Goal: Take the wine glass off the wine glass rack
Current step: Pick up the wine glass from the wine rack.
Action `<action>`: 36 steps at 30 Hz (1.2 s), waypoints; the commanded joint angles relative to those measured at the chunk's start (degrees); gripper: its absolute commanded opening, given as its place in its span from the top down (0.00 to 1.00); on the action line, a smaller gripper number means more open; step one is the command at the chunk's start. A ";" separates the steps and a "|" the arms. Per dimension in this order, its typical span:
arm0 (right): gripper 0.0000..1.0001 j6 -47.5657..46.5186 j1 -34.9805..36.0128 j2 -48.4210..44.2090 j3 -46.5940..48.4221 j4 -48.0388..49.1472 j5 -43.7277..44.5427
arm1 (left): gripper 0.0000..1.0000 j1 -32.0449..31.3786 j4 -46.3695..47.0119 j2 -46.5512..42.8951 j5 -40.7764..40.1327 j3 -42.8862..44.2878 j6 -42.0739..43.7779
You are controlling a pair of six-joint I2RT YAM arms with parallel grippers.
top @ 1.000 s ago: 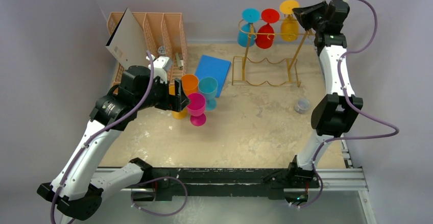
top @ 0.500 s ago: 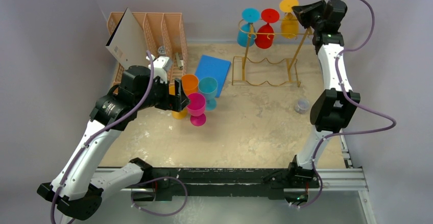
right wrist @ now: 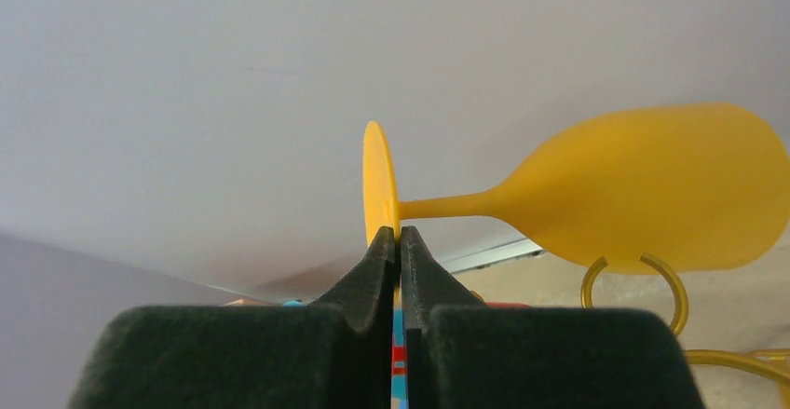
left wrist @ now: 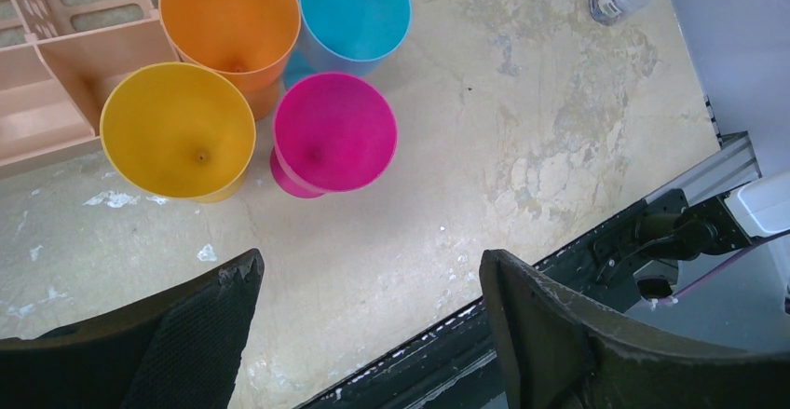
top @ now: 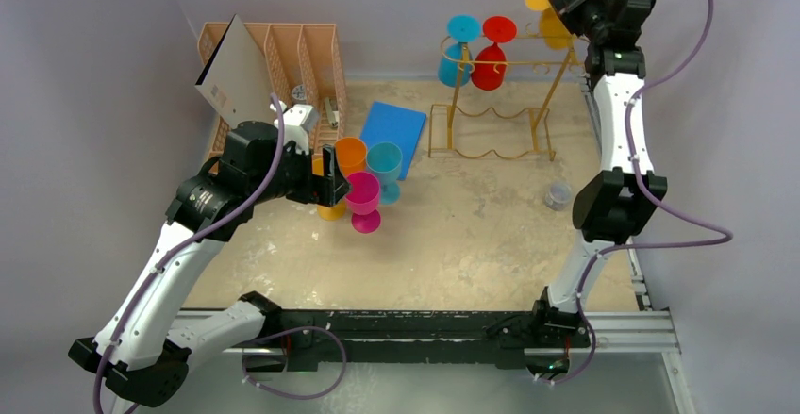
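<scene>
The gold wire wine glass rack [top: 491, 103] stands at the back of the table. A blue glass [top: 459, 51] and a red glass [top: 491, 54] hang upside down from its top rails. My right gripper [top: 566, 4] is shut on the base disc of the yellow wine glass [top: 549, 8] and holds it tilted above the rack's right end, clear of the rails. In the right wrist view the pads [right wrist: 380, 255] pinch the yellow disc, the bowl [right wrist: 652, 190] points right, and a rack loop [right wrist: 638, 288] lies below it. My left gripper [top: 330, 176] is open and empty.
Four upright cups stand under my left gripper: orange [left wrist: 228, 18], teal [left wrist: 354, 8], magenta [left wrist: 333, 131] and yellow [left wrist: 177, 129]. A peach file organizer [top: 302, 51] with a white board [top: 234, 70] stands back left. A blue pad [top: 391, 126] and a small jar [top: 558, 194] lie on the table.
My right gripper has risen and moved slightly right with the yellow glass, lifting it off the rack's right rail and tilting it. The left arm has not moved.
</scene>
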 commanded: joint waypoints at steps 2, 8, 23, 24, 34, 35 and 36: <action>1.00 -12.78 -0.29 -1.26 6.03 -3.94 2.45 | 0.16 0.33 0.79 -0.94 0.10 -0.92 -0.61; 1.00 -19.34 -0.32 -4.74 3.46 -8.30 7.59 | 0.16 0.35 1.10 -0.71 0.54 -1.21 -0.57; 1.00 -22.41 -0.29 -13.90 -8.52 -4.27 11.40 | 0.16 0.33 1.62 -0.37 1.01 -1.74 -0.08; 1.00 -22.37 -0.30 -14.09 -8.73 -4.20 12.10 | 0.16 0.39 1.56 -0.45 0.99 -1.73 -0.08; 1.00 -24.03 -0.39 -18.31 -13.34 -4.77 20.49 | 0.16 0.32 1.52 -0.76 1.00 -1.91 -0.08; 1.00 -24.17 -0.38 -19.10 -14.18 -4.59 20.89 | 0.16 0.34 1.53 -0.71 1.10 -1.92 -0.08; 1.00 -24.37 -0.34 -19.93 -15.25 -4.31 21.45 | 0.16 0.38 1.60 -0.69 1.15 -1.92 -0.08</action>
